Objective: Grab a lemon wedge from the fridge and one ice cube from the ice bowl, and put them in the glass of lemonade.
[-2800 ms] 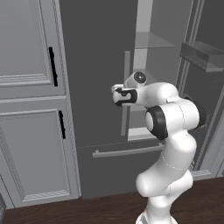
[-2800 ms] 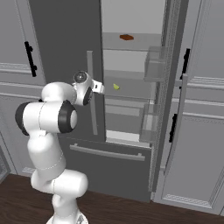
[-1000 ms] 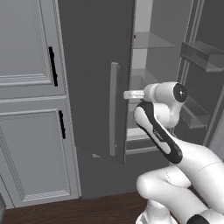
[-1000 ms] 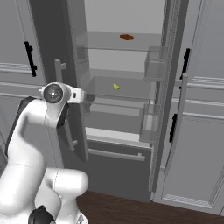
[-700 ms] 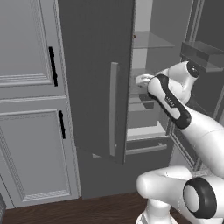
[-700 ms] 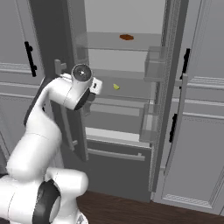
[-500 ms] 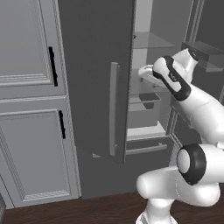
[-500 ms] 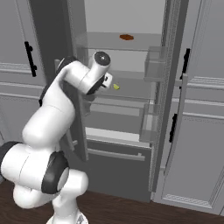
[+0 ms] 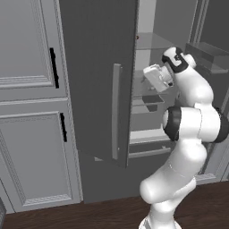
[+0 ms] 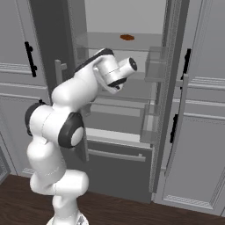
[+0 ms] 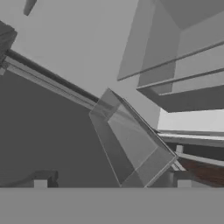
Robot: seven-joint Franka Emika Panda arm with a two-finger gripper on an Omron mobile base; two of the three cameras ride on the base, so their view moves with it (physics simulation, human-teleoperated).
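Both doors of the dark grey fridge (image 9: 96, 67) stand open, baring glass shelves (image 10: 132, 103). My arm reaches into the opening at middle shelf height, and the white hand (image 9: 156, 77) sits just past the edge of the left door. In the hand view my gripper (image 11: 111, 182) is open, its two dark fingertips (image 11: 41, 180) far apart with nothing between them. The lemon wedge is hidden behind my hand in the right base view. The ice bowl, ice cube and glass of lemonade are out of view.
A small reddish-brown bar (image 10: 127, 37) lies on the upper shelf. Clear bins (image 10: 156, 69) hang on the right door, and one clear bin (image 11: 131, 144) lies ahead of the fingers. Panelled grey cabinets (image 9: 27, 89) flank the fridge.
The arm swung up from beside the left door's handle into the fridge opening, and its hand now covers the lemon wedge. The jaws spread a little wider.
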